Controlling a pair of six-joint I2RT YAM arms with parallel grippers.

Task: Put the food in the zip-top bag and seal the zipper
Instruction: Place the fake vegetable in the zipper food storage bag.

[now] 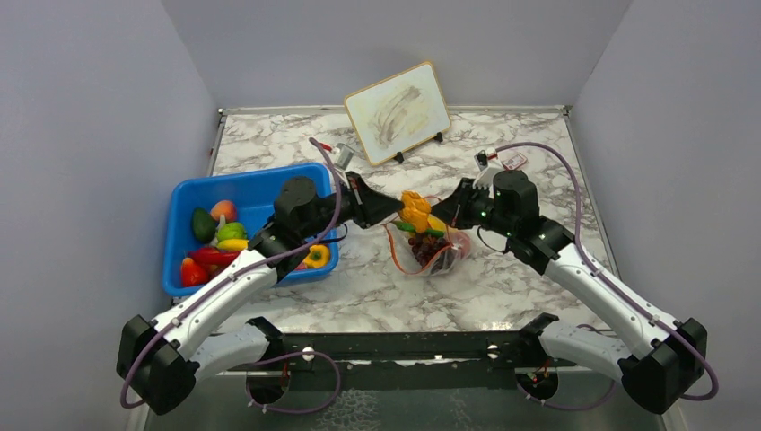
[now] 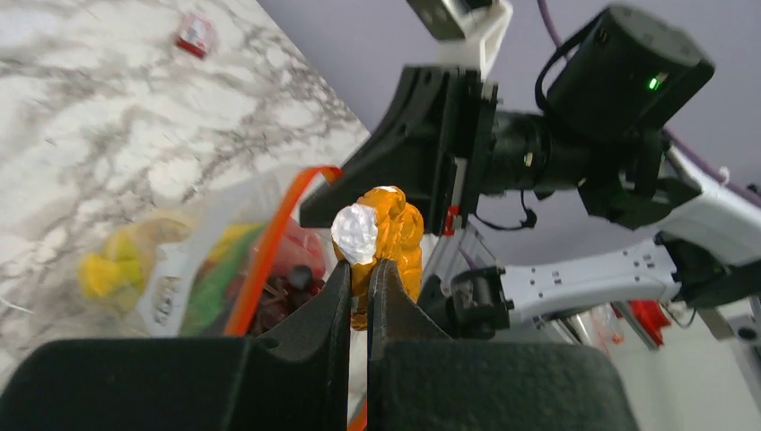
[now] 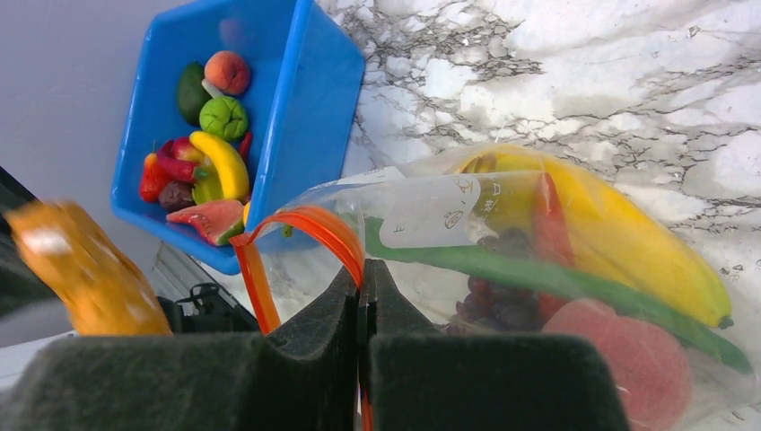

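The clear zip-top bag [image 1: 429, 247] lies mid-table holding a banana [image 3: 619, 242], purple grapes [image 3: 498, 301], a green piece and a red-pink piece. My right gripper [image 3: 363, 269] is shut on the bag's orange-red zipper strip [image 3: 310, 224] and holds the mouth up and open; it also shows in the top view [image 1: 451, 214]. My left gripper [image 2: 359, 268] is shut on a knobbly orange-yellow toy food piece [image 2: 388, 238], held just above the bag's mouth [image 1: 415, 211]. More food lies in the blue bin [image 1: 242, 184].
The blue bin [image 3: 305, 108] stands left of the bag, close to my left arm. A small whiteboard [image 1: 397, 112] leans at the back wall. Small items lie on the marble top behind the grippers [image 1: 343, 154] [image 1: 507, 160]. The two grippers are close together.
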